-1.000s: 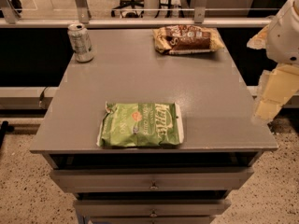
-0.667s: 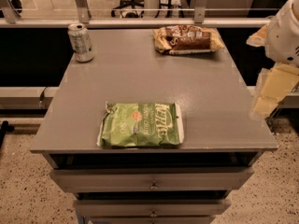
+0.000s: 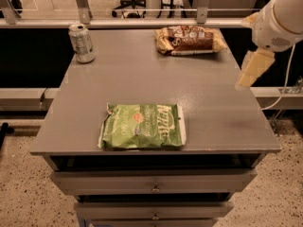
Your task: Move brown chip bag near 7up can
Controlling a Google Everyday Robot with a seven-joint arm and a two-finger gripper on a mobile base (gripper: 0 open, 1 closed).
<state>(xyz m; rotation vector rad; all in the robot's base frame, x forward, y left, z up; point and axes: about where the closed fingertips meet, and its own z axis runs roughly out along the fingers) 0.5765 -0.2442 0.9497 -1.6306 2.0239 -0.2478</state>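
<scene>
The brown chip bag (image 3: 189,39) lies flat at the far right of the grey table top (image 3: 156,86). The 7up can (image 3: 81,43) stands upright at the far left corner, well apart from the bag. My gripper (image 3: 253,69) hangs off the table's right edge, on a white arm coming from the upper right. It is to the right of the brown bag and nearer to me than it, touching nothing.
A larger light green chip bag (image 3: 142,126) lies near the front edge. Drawers (image 3: 154,182) sit under the table top. A metal railing (image 3: 142,13) runs behind the table. A cable (image 3: 284,86) hangs at the right.
The gripper and arm have moved down and a little toward the far side of the table. The bags and can have not moved.
</scene>
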